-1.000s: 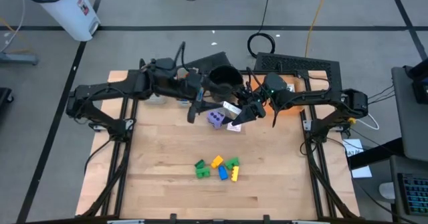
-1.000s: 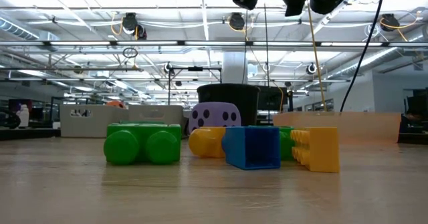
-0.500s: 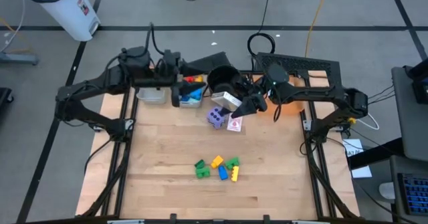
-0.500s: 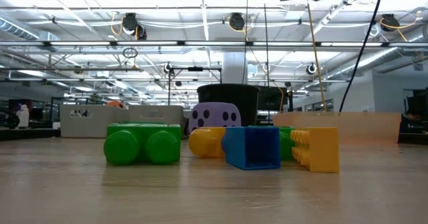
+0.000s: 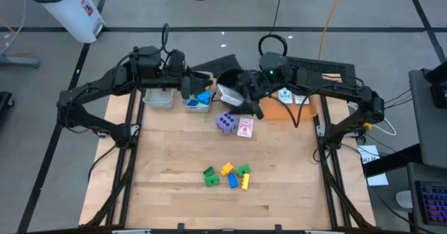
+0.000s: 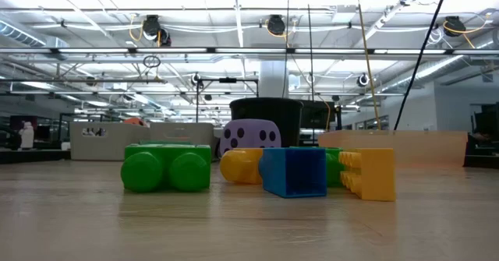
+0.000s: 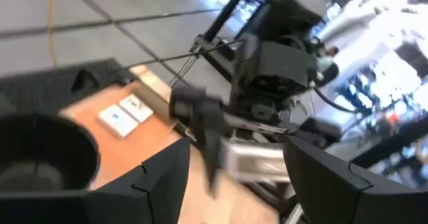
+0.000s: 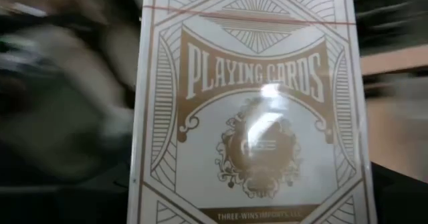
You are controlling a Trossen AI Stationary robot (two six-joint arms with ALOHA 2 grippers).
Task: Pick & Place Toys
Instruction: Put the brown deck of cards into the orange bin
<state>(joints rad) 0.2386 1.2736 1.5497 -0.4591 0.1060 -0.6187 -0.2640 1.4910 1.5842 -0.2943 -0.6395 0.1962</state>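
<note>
My right gripper (image 5: 236, 96) is shut on a white playing-card box (image 8: 251, 103), high above the black pot (image 7: 40, 158) at the table's far middle. Above the grey bin (image 5: 199, 103) that holds blue pieces, my left gripper (image 5: 188, 91) is open with nothing between its fingers (image 7: 160, 184). The purple die (image 5: 225, 123) and a picture card (image 5: 244, 128) lie flat on the wood below the box. Green, yellow and blue blocks (image 5: 228, 175) sit in a cluster nearer the front; the low view shows them side by side (image 6: 294, 171). My right gripper holds the white box (image 7: 257, 160) between its two fingers, reaching in roughly level from the table's right. The box is lifted clear of the table, its printed face (image 8: 251, 70) toward the wrist camera. The box itself hides the contact places.
A second grey bin (image 5: 159, 98) stands left of the first at the far edge. Two small white cards (image 5: 292, 96) lie at the far right. The table's near half beyond the block cluster is bare wood (image 5: 181, 206).
My right gripper has risen slightly from high above the table near the picture card, carrying the white box up and toward the far edge over the pot, and has tipped from pointing down to about level. My left gripper has drawn back from beside the purple die toward the bins, rolling.
</note>
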